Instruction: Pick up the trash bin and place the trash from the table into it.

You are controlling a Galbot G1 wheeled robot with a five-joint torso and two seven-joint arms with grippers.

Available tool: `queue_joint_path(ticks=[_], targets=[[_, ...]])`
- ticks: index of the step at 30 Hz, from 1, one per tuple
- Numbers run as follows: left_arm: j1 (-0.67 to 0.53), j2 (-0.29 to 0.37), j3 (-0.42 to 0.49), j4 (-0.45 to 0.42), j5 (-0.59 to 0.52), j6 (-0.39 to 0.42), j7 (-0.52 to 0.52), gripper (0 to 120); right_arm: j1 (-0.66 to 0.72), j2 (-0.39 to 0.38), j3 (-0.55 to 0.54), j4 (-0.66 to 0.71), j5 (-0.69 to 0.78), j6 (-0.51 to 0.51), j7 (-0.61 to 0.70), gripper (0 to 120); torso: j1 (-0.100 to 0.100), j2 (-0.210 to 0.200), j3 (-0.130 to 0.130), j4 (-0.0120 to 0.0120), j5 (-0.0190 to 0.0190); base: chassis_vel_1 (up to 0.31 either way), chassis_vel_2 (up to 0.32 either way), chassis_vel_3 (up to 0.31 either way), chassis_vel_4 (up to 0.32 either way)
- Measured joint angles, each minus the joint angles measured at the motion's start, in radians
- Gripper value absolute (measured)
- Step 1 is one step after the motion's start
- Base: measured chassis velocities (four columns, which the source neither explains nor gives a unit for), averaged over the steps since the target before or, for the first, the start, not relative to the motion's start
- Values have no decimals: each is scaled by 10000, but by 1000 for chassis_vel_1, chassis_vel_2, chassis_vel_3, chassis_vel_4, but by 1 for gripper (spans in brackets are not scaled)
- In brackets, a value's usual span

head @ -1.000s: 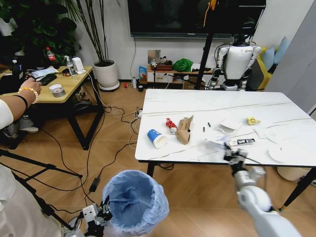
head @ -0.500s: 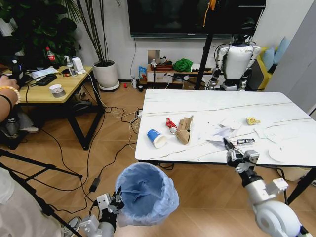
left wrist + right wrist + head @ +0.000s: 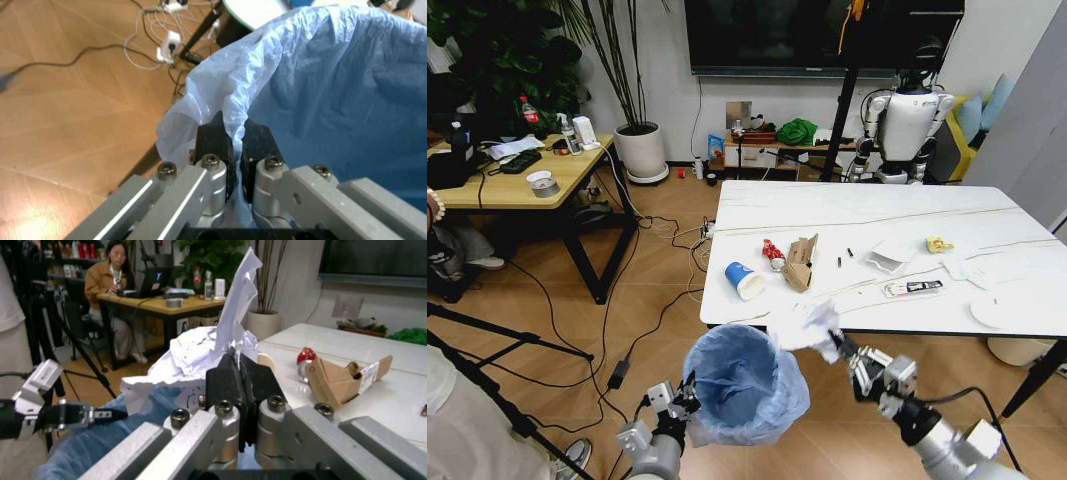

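The left gripper (image 3: 689, 396) is low at the near left, its fingers (image 3: 215, 137) pressed together on the rim of the bin (image 3: 745, 385), pinching a fold of the blue bag (image 3: 320, 80); the bag hides the bin's dark body, and from the left wrist the bin's far side is cut off at the frame edge. The bin sits off the floor just in front of the table (image 3: 877, 215), near its front left corner. The right gripper (image 3: 841, 347) reaches in from the near right, clamped on a wad of crumpled white paper (image 3: 809, 325) that hangs at the bin's right rim, just below the table's front edge; whether the paper touches the bag cannot be told. From the right wrist, the paper (image 3: 200, 352) rises tall above the closed fingers (image 3: 223, 380) and blocks much of what lies behind, with the bag's blue showing dimly beneath. On the table lie a cup (image 3: 745, 280) on its side near the left front edge, a red wrapper (image 3: 773, 251) beside a torn carton (image 3: 801, 263), white paper (image 3: 889, 255) near the middle, a flat packet (image 3: 913, 288) with print too small to read, a yellow scrap (image 3: 940, 244) farther back, more white paper (image 3: 987, 268) at the right, and a white disc (image 3: 997, 312) at the right front.
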Motion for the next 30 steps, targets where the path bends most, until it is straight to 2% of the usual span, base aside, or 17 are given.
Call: queue_joint_path(ticks=[17,21,26,28,30], targets=[[-20,-186,538,282,170,48,-81,0,-103,331,-344,-487,-1657,641,-625,0,0,0,0,0,6,0,0,0,0],[0,-213,630,273,228,57,-82,0,-182,494,-367,-601,-1853,710,-892,8,0,0,0,-1,12,0,0,0,0],[7,-259,688,288,296,60,-76,0,-101,608,-379,-837,-1859,750,-939,29,0,-1,0,-1,17,0,0,0,0],[8,-260,688,291,300,56,-76,0,-88,608,-376,-855,-1848,755,-936,31,0,-1,0,-1,16,0,0,0,0],[40,-246,620,285,304,40,-69,0,10,609,-334,-957,-1673,770,-912,41,0,-1,0,-4,-1,0,0,0,0]])
